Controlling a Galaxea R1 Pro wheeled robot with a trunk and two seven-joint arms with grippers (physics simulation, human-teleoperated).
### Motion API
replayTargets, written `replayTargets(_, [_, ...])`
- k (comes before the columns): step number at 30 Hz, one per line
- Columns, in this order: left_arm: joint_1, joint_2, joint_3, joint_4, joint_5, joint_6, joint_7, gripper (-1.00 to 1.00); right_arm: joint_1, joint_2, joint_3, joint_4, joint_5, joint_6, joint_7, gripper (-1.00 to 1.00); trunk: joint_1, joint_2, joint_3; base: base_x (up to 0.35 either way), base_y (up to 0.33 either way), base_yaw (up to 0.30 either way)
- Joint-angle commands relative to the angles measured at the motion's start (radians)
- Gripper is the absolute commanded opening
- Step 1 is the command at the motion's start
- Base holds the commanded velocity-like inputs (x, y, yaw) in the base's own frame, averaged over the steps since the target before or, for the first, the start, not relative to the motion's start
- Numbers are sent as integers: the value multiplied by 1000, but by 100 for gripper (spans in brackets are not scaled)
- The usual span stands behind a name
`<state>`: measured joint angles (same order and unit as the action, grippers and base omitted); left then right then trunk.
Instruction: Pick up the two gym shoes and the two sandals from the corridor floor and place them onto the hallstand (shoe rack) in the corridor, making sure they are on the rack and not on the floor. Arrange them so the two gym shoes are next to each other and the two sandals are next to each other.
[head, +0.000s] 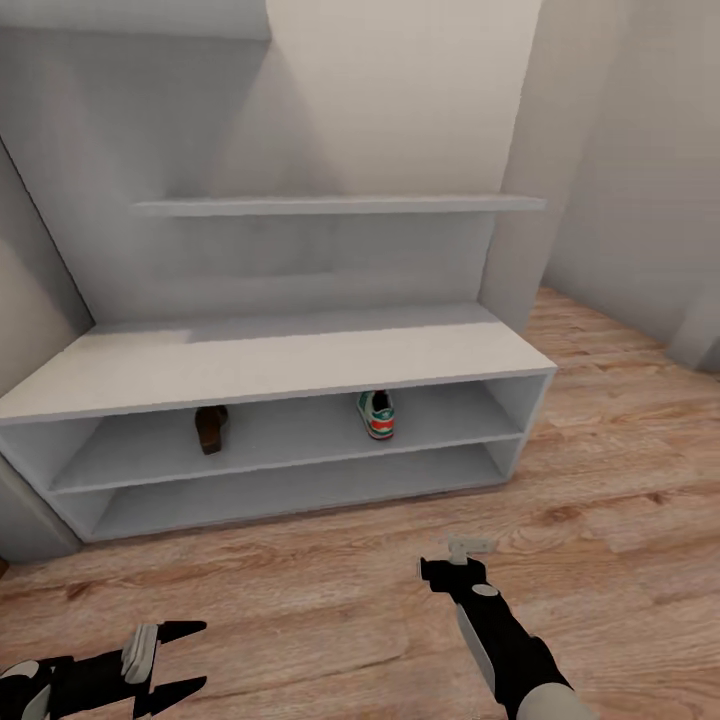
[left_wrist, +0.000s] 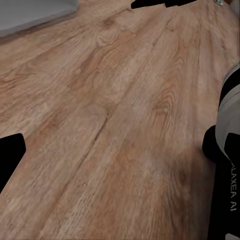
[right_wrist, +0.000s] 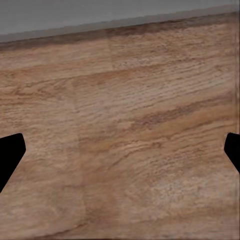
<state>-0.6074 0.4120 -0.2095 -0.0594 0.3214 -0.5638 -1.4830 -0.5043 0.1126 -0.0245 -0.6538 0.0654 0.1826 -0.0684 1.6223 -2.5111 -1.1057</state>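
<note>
The pale hallstand (head: 270, 362) stands against the wall ahead in the head view. On the upper of its two low shelves, one cream gym shoe (head: 377, 413) with a green-and-red heel sits right of centre, heel toward me. One dark-brown sandal (head: 211, 428) sits on the same shelf, left of centre, well apart from the shoe. My left gripper (head: 195, 658) is open and empty low over the corridor floor (head: 300, 600). My right gripper (head: 468, 552) hovers over the floor in front of the rack; in the right wrist view its fingertips (right_wrist: 11, 152) stand wide apart over bare planks, so it is open.
A long wall shelf (head: 340, 205) hangs above the bench top. The lower shelf (head: 300, 495) holds nothing I can see. A grey wall (head: 640, 200) closes the right side, with wood floor running past the rack's right end. My own body fills the right edge of the left wrist view.
</note>
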Motion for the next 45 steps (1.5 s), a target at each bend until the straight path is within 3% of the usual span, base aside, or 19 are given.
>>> replayTargets(1, [0,1,-8,0,10,-7,-2,100,0,1,-2,-1,7,6,-1,100,0,0,-1,0,0,-299])
replayTargets(45, [0,1,-8,0,10,-7,0,100,0,1,-5,-1,4,5,-1,100,-1,0,3,0,0,-300])
